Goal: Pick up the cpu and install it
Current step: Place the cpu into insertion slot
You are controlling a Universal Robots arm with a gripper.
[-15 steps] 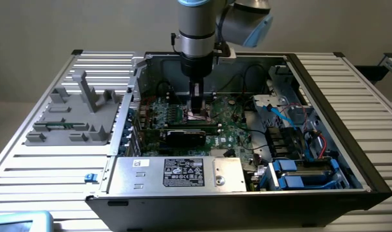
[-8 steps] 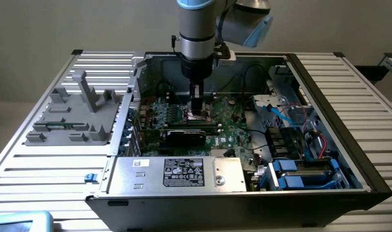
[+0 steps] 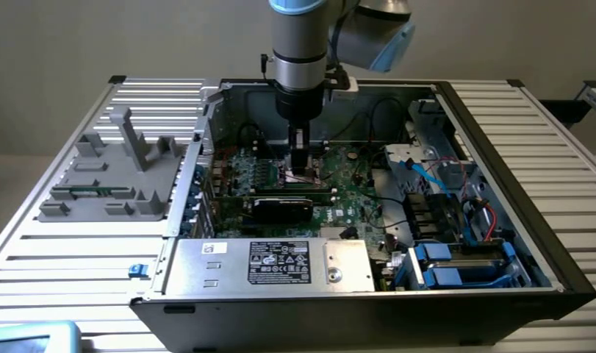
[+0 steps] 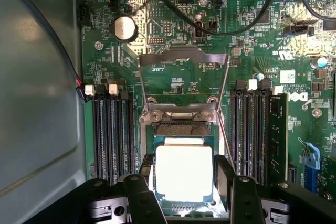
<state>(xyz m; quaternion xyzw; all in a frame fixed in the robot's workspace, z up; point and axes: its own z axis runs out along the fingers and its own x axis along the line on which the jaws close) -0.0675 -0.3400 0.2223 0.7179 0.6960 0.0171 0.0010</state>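
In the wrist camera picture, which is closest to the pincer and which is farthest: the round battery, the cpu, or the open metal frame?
1. The cpu, right at the pincer, over the socket.
2. The metal frame, swung open just beyond the socket.
3. The round battery, farther on, toward the grey case wall.
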